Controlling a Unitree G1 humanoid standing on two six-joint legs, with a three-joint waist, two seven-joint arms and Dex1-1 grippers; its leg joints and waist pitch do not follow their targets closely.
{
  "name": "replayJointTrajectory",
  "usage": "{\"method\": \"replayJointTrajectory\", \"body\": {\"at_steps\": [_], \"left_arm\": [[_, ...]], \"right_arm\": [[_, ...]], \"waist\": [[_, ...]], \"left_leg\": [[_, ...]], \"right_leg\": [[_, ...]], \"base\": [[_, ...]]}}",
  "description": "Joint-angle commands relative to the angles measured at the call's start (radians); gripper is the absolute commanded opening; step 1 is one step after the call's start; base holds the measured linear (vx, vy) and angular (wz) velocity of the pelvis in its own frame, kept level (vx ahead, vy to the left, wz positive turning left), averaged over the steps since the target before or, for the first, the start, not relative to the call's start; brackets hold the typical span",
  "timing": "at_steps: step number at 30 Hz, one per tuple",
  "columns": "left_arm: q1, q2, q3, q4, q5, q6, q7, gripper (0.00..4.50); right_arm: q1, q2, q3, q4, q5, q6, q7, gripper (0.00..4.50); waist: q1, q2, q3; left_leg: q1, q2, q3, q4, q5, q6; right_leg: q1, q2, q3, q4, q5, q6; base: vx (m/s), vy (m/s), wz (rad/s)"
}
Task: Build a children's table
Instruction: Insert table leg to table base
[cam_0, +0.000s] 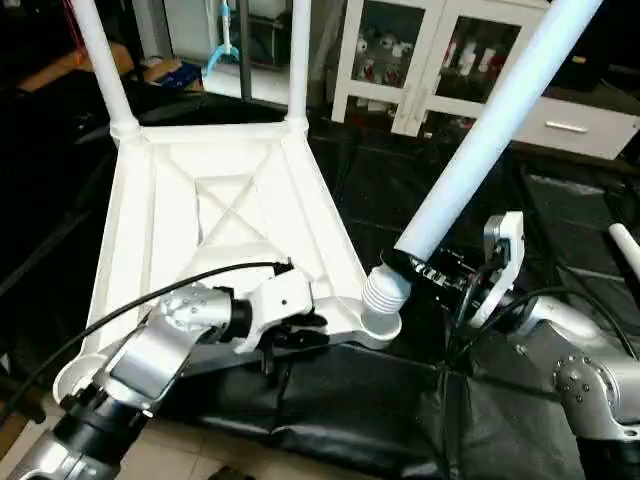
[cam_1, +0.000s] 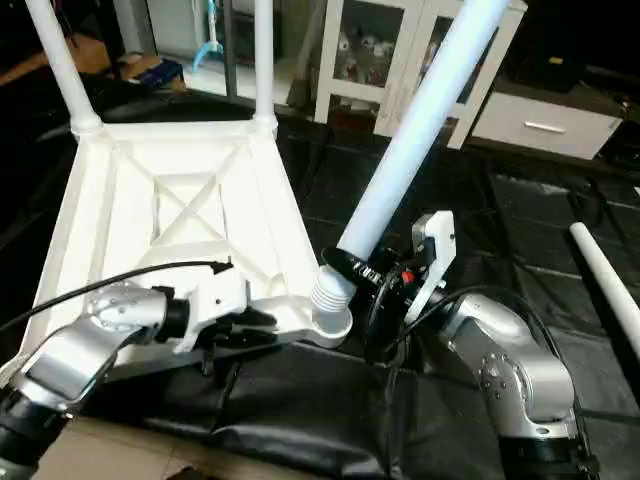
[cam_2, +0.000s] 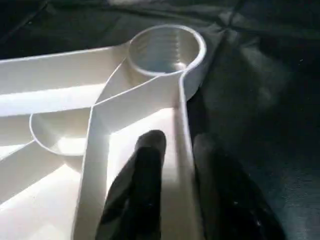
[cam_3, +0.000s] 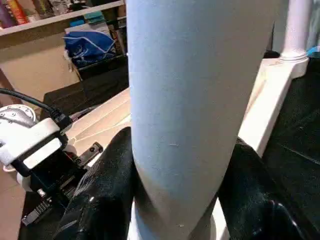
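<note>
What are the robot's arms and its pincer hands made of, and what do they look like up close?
Both forearms are rounded silver metal shells with visible screws; see the right forearm. The left forearm ends in a white plastic wrist block, and a thin black cable loops over it. The right wrist carries a white bracket and a tangle of black cables. Each gripper, left gripper and right gripper, has two smooth, glossy black fingers.

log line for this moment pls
right gripper: holds leg tilted at near corner socket | left gripper: straddling tabletop rim | two far legs in
</note>
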Motion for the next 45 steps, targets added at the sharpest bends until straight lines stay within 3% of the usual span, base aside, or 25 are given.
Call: {"method": "replayJointTrajectory", "body": {"at_steps": [1,2,3,5,10,16,20,23,29,32,35,37,38,40,45], "left_arm": [[-0.019,0.002,-0.015,0.014,0.029,-0.005,0.014,1.36],[-0.015,0.009,-0.025,0.018,0.033,-0.001,0.005,1.36],[-0.011,0.016,-0.031,0.020,0.035,0.003,-0.002,1.36],[0.000,0.032,-0.047,0.018,0.034,0.018,-0.028,1.36],[0.010,0.035,-0.065,0.046,0.059,0.009,-0.024,1.36],[-0.020,0.006,-0.059,0.115,0.095,-0.013,0.041,1.36],[-0.029,0.007,-0.079,0.133,0.091,-0.002,0.013,0.91],[-0.024,0.022,-0.108,0.133,0.113,-0.006,-0.009,0.73],[-0.015,0.058,-0.169,0.123,0.160,0.024,-0.063,0.21],[-0.023,0.066,-0.156,0.114,0.144,0.029,-0.077,0.15],[-0.017,0.101,-0.155,0.073,0.122,0.055,-0.133,0.08],[0.009,0.152,-0.157,0.010,0.100,0.084,-0.194,0.02],[0.020,0.168,-0.154,-0.011,0.095,0.094,-0.203,0.02],[0.049,0.195,-0.139,-0.041,0.091,0.102,-0.198,0.02],[0.097,0.224,-0.104,-0.082,0.096,0.137,-0.155,0.02]], "right_arm": [[0.004,-0.013,-0.024,-0.031,-0.005,-0.016,-0.005,1.84],[0.010,-0.015,-0.022,-0.036,-0.003,-0.014,-0.002,1.84],[0.014,-0.017,-0.020,-0.040,-0.004,-0.013,0.000,1.84],[0.021,-0.022,-0.015,-0.039,-0.011,-0.016,0.004,1.84],[0.002,-0.017,-0.020,-0.006,-0.027,-0.035,-0.018,1.84],[-0.008,-0.027,0.013,0.004,-0.042,-0.036,0.006,1.84],[-0.006,-0.052,0.034,0.032,-0.063,-0.051,0.042,1.84],[-0.017,-0.058,0.034,0.072,-0.082,-0.074,0.049,1.84],[-0.061,-0.059,0.026,0.115,-0.095,-0.093,0.049,1.84],[-0.081,-0.061,0.025,0.130,-0.088,-0.097,0.054,1.84],[-0.092,-0.061,0.036,0.162,-0.096,-0.101,0.074,1.84],[-0.099,-0.063,0.062,0.199,-0.104,-0.102,0.114,1.84],[-0.100,-0.065,0.074,0.209,-0.105,-0.099,0.133,1.84],[-0.104,-0.061,0.095,0.228,-0.107,-0.096,0.164,1.84],[-0.109,-0.024,0.102,0.190,-0.062,-0.060,0.171,1.84]], "waist": [[-0.002,0.012,-0.061],[-0.003,0.012,-0.061],[0.000,0.026,-0.061],[-0.003,0.017,-0.062],[-0.005,0.020,-0.058],[-0.008,0.019,-0.052],[-0.013,0.020,-0.049],[-0.020,0.019,-0.046],[-0.027,0.019,-0.049],[-0.025,0.018,-0.050],[-0.020,0.023,-0.053],[-0.021,0.022,-0.058],[-0.022,0.024,-0.056],[-0.023,0.019,-0.059],[-0.023,0.025,-0.061]], "left_leg": [[0.037,0.028,-0.006,-0.086,-0.154,-0.026],[0.037,0.028,-0.006,-0.086,-0.153,-0.025],[0.038,0.028,-0.008,-0.086,-0.154,-0.028],[0.038,0.027,-0.008,-0.087,-0.159,-0.030],[0.039,0.028,-0.007,-0.089,-0.191,-0.035],[0.041,0.030,-0.010,-0.097,-0.284,-0.056],[0.042,0.029,-0.014,-0.101,-0.334,-0.069],[0.044,0.029,-0.019,-0.104,-0.405,-0.082],[0.039,0.027,-0.016,-0.103,-0.363,-0.063],[0.042,0.028,-0.012,-0.102,-0.342,-0.054],[0.045,0.027,-0.009,-0.102,-0.314,-0.048],[0.036,0.027,-0.011,-0.103,-0.260,-0.038],[0.036,0.027,-0.010,-0.104,-0.247,-0.035],[0.038,0.027,-0.007,-0.100,-0.219,-0.020],[0.040,0.028,-0.005,-0.100,-0.173,0.000]], "right_leg": [[0.017,-0.033,0.008,-0.072,0.048,-0.207],[0.017,-0.033,0.008,-0.072,0.048,-0.208],[0.015,-0.033,0.008,-0.070,0.048,-0.206],[0.017,-0.032,0.007,-0.071,0.054,-0.207],[0.013,-0.033,0.008,-0.075,0.015,-0.214],[0.007,-0.038,0.012,-0.091,-0.157,-0.186],[0.000,-0.039,0.012,-0.099,-0.227,-0.167],[-0.008,-0.042,0.014,-0.110,-0.334,-0.149],[-0.005,-0.039,0.014,-0.105,-0.263,-0.166],[-0.005,-0.039,0.015,-0.104,-0.246,-0.173],[-0.005,-0.036,0.014,-0.102,-0.203,-0.187],[0.006,-0.034,0.011,-0.092,-0.128,-0.199],[0.005,-0.032,0.010,-0.092,-0.113,-0.202],[0.009,-0.030,0.008,-0.088,-0.055,-0.222],[0.013,-0.029,0.007,-0.082,0.013,-0.238]], "base": [[0.000,0.000,0.00],[0.000,0.000,0.00],[0.000,0.000,0.00],[0.000,0.000,0.00],[0.000,0.000,0.00],[0.000,0.000,0.00],[0.000,0.000,0.00],[0.000,0.000,0.00],[0.000,0.000,0.00],[0.000,0.000,0.00],[0.000,0.000,0.00],[0.000,0.000,0.00],[0.000,0.000,0.00],[0.000,0.000,0.00],[0.000,0.000,0.00]]}}
